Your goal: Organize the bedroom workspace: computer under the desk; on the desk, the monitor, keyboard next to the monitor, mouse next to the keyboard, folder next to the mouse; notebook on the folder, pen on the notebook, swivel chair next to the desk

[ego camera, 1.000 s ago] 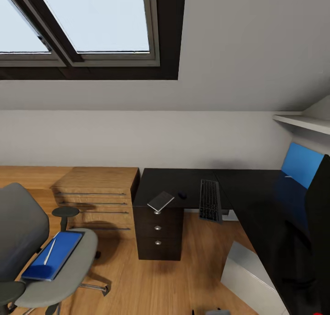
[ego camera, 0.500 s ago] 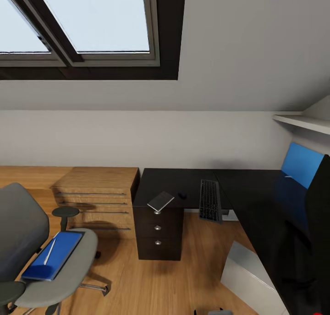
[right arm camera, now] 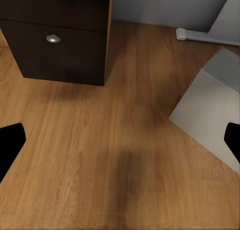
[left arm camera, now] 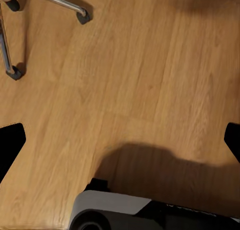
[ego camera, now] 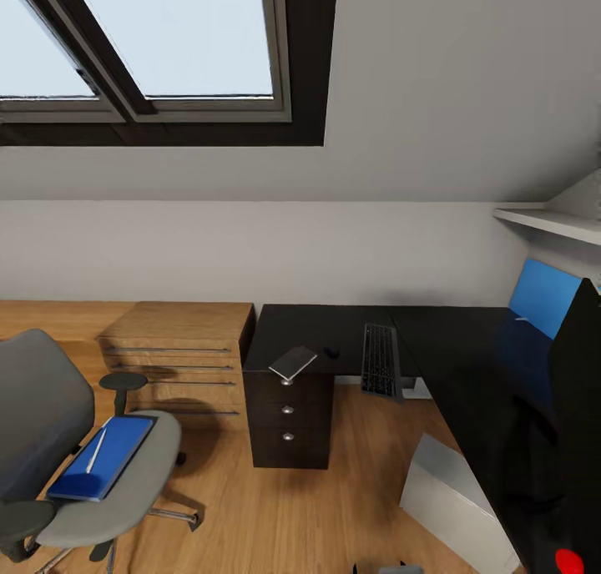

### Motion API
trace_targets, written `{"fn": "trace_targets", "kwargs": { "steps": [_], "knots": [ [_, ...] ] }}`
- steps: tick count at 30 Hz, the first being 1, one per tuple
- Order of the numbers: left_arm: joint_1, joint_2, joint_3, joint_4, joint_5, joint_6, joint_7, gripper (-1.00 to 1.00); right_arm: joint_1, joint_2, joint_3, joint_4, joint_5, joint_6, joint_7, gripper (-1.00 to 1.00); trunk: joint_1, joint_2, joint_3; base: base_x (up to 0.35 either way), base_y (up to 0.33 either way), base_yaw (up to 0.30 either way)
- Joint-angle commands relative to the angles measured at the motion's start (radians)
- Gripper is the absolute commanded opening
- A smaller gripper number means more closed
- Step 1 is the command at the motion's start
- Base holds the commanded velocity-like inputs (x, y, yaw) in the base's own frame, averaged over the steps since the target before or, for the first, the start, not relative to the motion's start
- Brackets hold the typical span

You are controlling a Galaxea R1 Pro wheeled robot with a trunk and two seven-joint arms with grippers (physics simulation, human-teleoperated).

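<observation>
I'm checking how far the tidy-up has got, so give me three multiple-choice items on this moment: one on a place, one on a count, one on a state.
1. Where does the folder lie?
A. on the desk
B. on the swivel chair's seat
C. on the floor

2. How many silver knobs show on the drawer unit in the head view?
A. one
B. three
C. five

3. How do both hands stand?
A. open, holding nothing
B. shut on the pen
C. shut on the notebook

Key: 1 B, the blue folder rests on the swivel chair with the pen on it. 2 B, three knobs run down its front. 3 A, each wrist view has fingertips far apart over bare floor.
</observation>
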State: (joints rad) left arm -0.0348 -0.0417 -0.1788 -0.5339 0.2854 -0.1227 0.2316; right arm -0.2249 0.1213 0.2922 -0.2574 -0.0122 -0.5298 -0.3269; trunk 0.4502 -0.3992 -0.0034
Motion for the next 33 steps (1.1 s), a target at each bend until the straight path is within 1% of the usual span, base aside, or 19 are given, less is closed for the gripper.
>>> {"fn": "trace_targets", "kwargs": {
  "steps": [1,6,7,13,26,33],
  "knots": [
    [0.0,0.001,-0.008,0.001,0.011,-0.007,0.008,1.0,-0.001,0.0,0.009,0.001,-0.001,-0.001,-0.009,1.0,0.0,-0.001,0.0,-0.308,0.0,0.0],
    [0.0,0.002,-0.008,0.003,0.011,-0.009,0.008,1.0,-0.001,0.0,0.01,0.001,-0.001,-0.002,-0.009,1.0,0.0,-0.001,0.0,-0.327,0.0,0.0],
    [0.0,0.001,-0.008,0.017,0.011,-0.009,0.008,1.0,-0.001,0.0,0.01,0.001,-0.001,-0.003,-0.009,1.0,0.0,-0.001,0.0,-0.336,0.0,0.0],
    [0.0,-0.001,-0.008,0.032,0.011,-0.009,0.008,1.0,-0.001,0.0,0.011,0.001,-0.001,-0.004,-0.009,1.0,0.0,-0.001,-0.001,-0.337,0.0,0.0],
    [0.0,-0.001,-0.009,0.035,0.009,-0.006,0.008,1.0,-0.001,0.001,0.01,0.001,-0.003,-0.003,-0.011,1.0,0.0,-0.001,-0.019,-0.332,-0.012,0.0],
    [0.0,-0.001,-0.008,0.035,0.009,-0.009,0.009,1.0,-0.001,0.002,0.01,0.001,-0.007,-0.002,-0.011,1.0,0.0,-0.001,-0.03,-0.114,-0.027,0.0]
  ]
}}
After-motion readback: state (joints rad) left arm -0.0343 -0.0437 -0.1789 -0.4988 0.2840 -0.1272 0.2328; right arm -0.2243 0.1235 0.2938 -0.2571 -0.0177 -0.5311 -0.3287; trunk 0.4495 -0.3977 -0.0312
